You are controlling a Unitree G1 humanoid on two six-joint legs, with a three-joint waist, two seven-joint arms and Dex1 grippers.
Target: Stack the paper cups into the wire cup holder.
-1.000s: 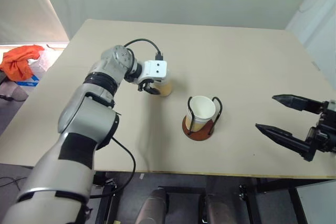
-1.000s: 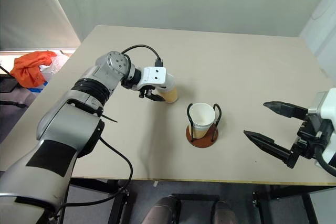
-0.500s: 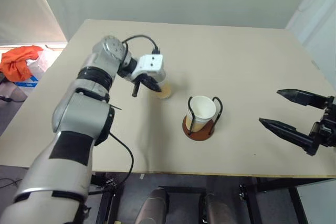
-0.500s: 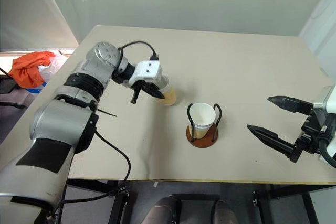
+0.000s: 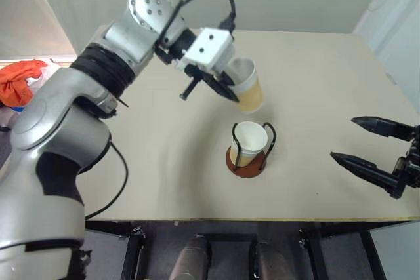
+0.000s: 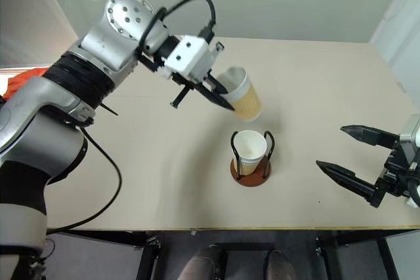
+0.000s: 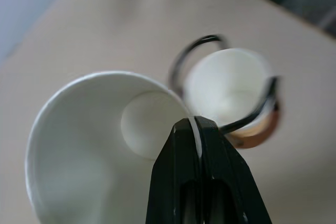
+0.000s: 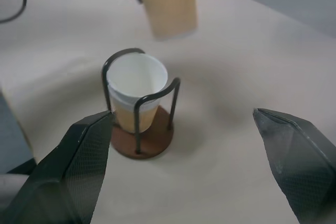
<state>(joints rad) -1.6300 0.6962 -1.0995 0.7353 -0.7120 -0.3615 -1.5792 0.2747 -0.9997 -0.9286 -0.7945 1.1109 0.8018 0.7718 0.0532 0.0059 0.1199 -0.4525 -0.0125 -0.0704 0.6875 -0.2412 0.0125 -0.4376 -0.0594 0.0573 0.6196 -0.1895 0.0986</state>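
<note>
My left tool (image 6: pixel 220 96) pinches the rim of a paper cup (image 6: pixel 241 94), tilted in the air just behind the wire cup holder (image 6: pixel 251 159) with its one cup (image 6: pixel 250 150) mid-worktop, my right tool (image 6: pixel 357 162) waits open, and next I must straighten it and lower it in.

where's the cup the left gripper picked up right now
In the head views the paper cup hangs tilted above the table, pinched at its rim by the left gripper, just beyond the wire cup holder.
</note>
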